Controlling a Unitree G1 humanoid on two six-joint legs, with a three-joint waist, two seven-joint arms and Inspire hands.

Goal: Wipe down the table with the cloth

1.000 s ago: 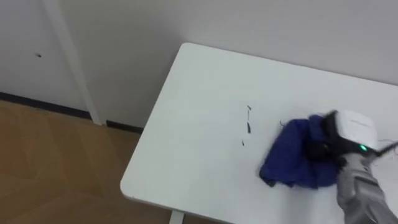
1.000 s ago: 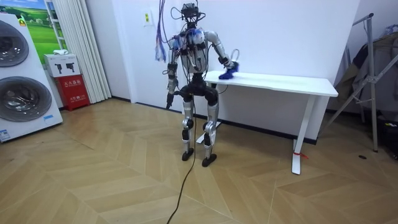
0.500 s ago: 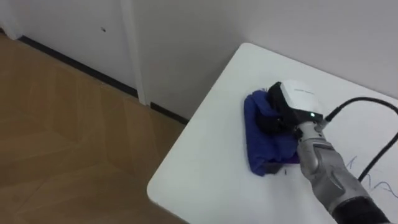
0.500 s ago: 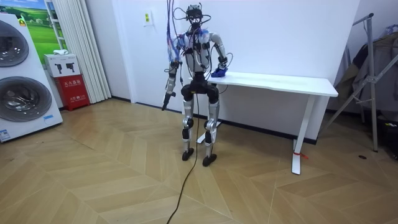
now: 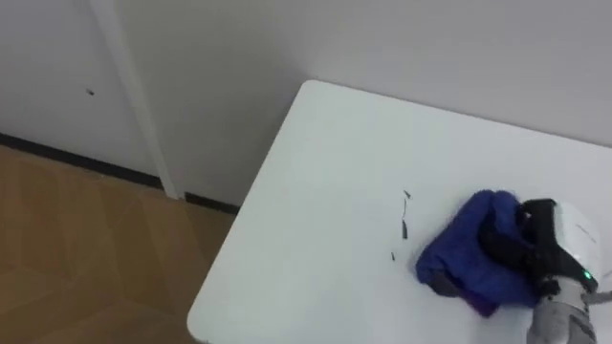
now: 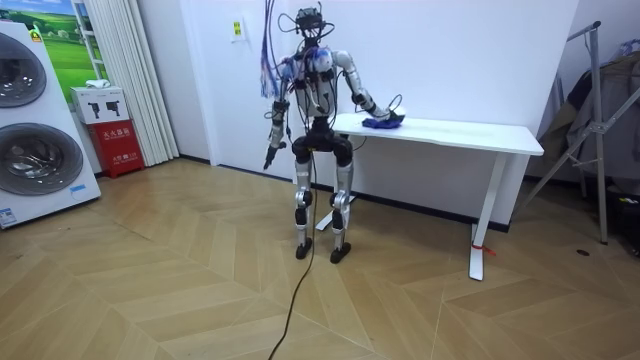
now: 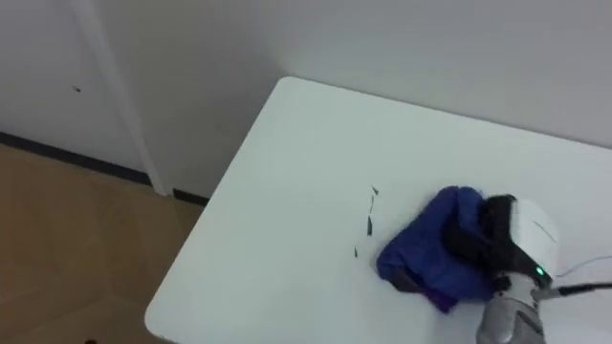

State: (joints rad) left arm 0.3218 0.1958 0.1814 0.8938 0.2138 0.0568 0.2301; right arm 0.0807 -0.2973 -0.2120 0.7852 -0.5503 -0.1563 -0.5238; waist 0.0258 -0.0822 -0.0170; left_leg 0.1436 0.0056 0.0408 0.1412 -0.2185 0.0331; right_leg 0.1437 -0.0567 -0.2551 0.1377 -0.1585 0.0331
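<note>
A crumpled blue cloth lies on the white table, a little in from its left end. My right hand rests on the cloth's right side, its dark fingers curled into the folds. Just left of the cloth, short dark pen marks show on the tabletop. In the right eye view the cloth, the right hand and the marks sit the same way. The room view has me standing at the table's left end, right arm reaching to the cloth, left hand hanging by my side.
The table stands against a white wall, with its left edge and front corner over a wooden floor. A white vertical post runs down the wall to the left. Washing machines stand far off in the room view.
My right hand has dragged the cloth from the table's left corner back to the right, past the pen marks, which still show. The head camera has swung too.
</note>
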